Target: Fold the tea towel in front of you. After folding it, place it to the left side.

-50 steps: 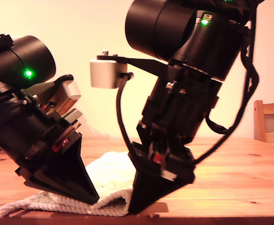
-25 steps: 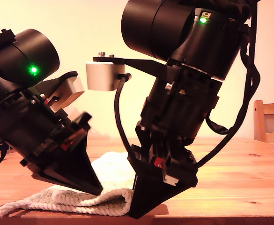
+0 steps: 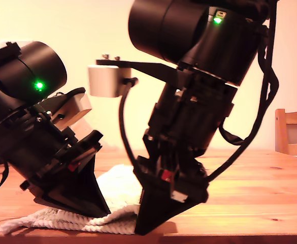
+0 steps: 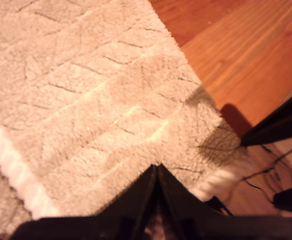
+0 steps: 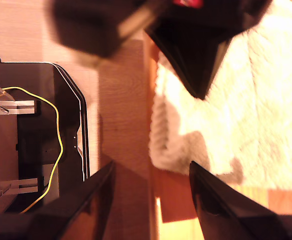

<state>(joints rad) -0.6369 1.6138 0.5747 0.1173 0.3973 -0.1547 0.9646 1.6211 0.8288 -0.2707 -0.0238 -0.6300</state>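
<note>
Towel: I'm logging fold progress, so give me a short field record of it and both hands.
towel: cream terry cloth with a corded hem, lying on the table
first hand: jaws shut, pinching the towel near its hem; at the exterior view's left
second hand: jaws open, straddling the towel's corner; at the exterior view's right
fold state: cannot tell
placed aside: not yet
</note>
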